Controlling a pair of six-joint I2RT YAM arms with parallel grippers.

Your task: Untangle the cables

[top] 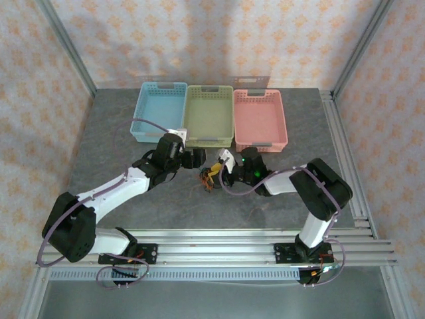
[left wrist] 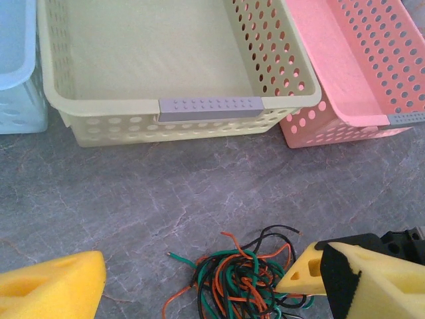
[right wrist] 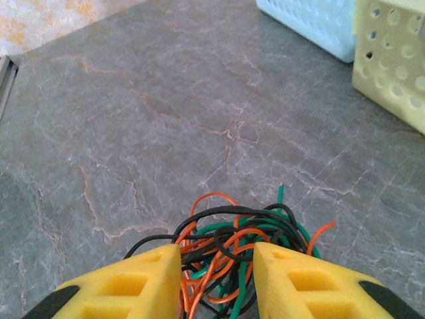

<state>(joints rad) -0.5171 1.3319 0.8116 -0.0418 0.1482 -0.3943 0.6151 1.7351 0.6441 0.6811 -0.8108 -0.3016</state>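
Item: cables (right wrist: 232, 252), one loose clump of thin orange, green and black wire on the bench (right wrist: 166, 100), lying between the tips of my right claw (right wrist: 217, 258), which stands narrowly parted astride it, gripping nothing; my left claw (left wrist: 192, 276) stands wide, the clump inside its span. Handling, by my judgement: near weightless, limp, springy, apt to drag as one; I would pinch one stray end beyond the tips

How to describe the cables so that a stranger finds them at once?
On the grey table, find the yellow-green basket at the back. Just before it lie the cables: a small tangle of orange, green and black wires, thinner than anything near.
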